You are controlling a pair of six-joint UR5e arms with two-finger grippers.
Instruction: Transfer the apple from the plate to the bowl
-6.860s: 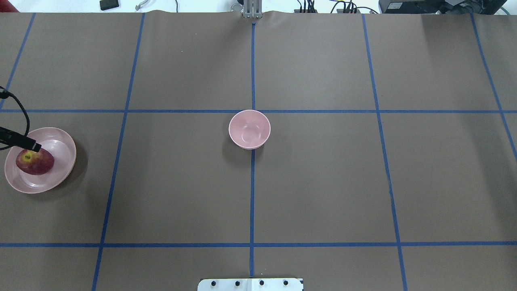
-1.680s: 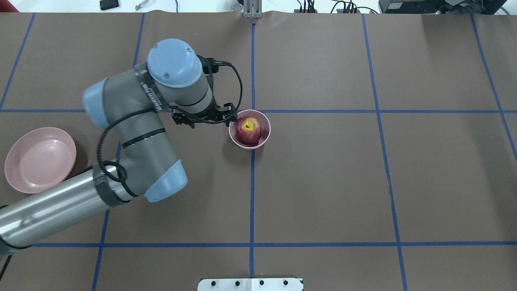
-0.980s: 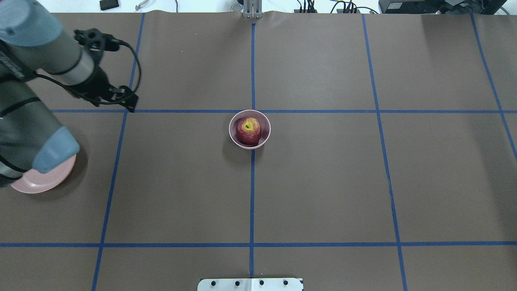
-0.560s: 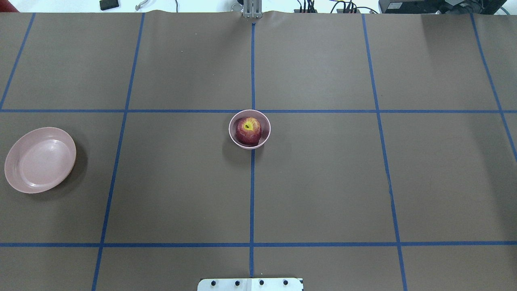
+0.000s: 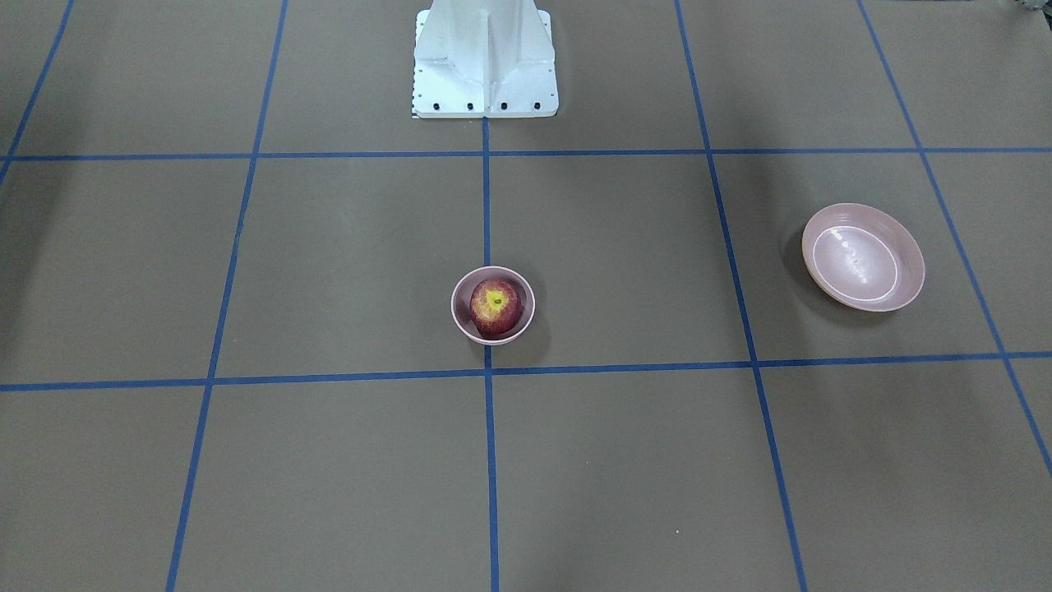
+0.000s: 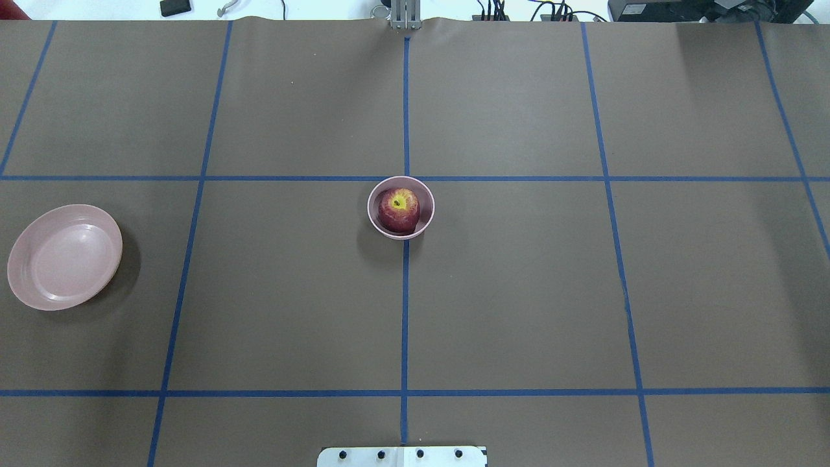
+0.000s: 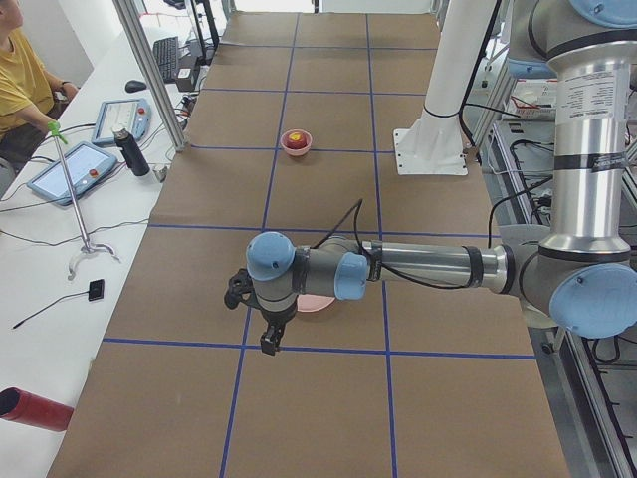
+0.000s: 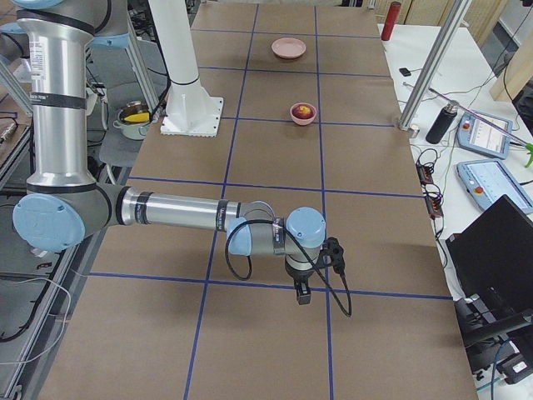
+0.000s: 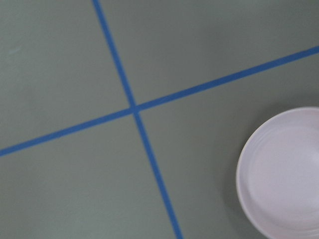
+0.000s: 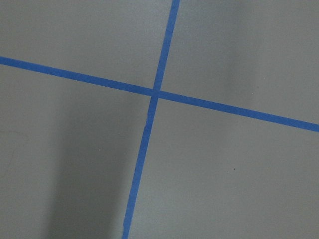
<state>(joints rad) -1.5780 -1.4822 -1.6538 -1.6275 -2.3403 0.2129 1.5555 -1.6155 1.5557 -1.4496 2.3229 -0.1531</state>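
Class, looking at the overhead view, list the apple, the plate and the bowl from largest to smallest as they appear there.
1. the plate: clearly the widest of the three.
2. the bowl: narrower than the plate; its rim shows all round the apple.
3. the apple: the smallest, sitting inside the bowl.

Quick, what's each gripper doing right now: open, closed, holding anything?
Left gripper: open or closed cannot be told, as it shows only in a side view; holding nothing.
Right gripper: open or closed cannot be told, likewise in a side view only; holding nothing.
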